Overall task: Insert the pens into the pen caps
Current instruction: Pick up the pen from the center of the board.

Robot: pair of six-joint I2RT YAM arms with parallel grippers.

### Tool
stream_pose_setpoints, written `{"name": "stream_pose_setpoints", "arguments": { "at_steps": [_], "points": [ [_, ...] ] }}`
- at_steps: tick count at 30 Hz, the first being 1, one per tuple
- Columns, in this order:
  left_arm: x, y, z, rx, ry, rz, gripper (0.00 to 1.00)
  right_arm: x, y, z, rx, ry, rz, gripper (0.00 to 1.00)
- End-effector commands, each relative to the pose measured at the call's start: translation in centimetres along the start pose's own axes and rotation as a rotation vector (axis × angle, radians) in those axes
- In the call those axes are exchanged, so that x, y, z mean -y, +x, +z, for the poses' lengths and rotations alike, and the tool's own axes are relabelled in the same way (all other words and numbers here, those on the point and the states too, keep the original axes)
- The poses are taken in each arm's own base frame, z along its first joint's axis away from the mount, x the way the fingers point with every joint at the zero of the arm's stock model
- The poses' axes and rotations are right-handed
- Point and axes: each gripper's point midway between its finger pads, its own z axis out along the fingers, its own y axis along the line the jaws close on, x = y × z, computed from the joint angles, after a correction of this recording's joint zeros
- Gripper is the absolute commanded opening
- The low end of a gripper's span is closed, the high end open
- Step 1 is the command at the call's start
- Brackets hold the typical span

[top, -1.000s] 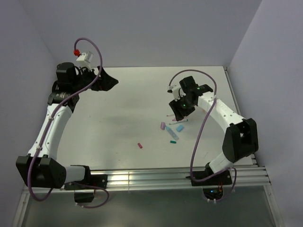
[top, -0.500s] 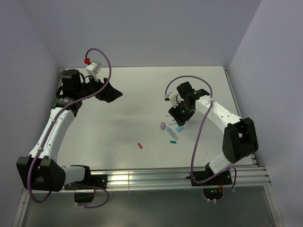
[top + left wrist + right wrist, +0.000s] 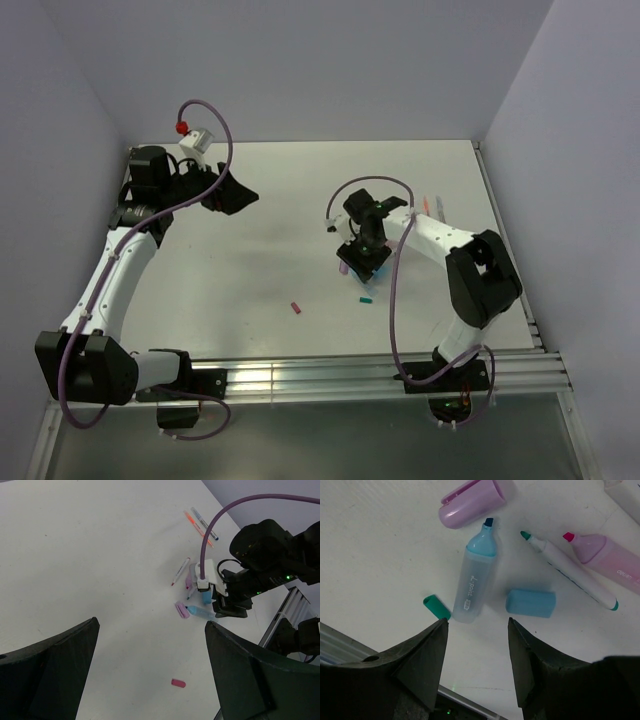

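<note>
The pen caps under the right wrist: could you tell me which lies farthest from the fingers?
The lilac cap, past the blue pen's tip; the teal cap and light blue cap lie by the fingertips.

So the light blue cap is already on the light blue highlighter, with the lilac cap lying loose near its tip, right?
Not quite. The light blue cap lies loose beside the barrel of the light blue highlighter, apart from it, and the highlighter's tip is bare. The lilac cap does lie loose near that tip. The right wrist view shows it.
</note>
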Motion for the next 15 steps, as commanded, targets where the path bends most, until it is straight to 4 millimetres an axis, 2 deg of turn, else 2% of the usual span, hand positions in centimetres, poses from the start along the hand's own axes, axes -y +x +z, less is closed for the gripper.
{"name": "stream_pose_setpoints", "arguments": {
  "at_steps": [1,7,15],
  "points": [
    [1.1,-2.3,-0.7,0.072,0.009,0.046,0.94,0.3,-1.3,0.3,0.03,0.033,0.013,0.59],
    [0.8,-2.1,-0.7,0.07,-0.003,0.043,0.94,0.2,-1.4,1.8,0.019,0.036,0.024,0.58],
    [0.8,-2.2,-0.6,0.074,-0.009,0.038,0.95,-0.1,-0.6,3.8,-0.025,0.033,0.035,0.58]
  ]
}}
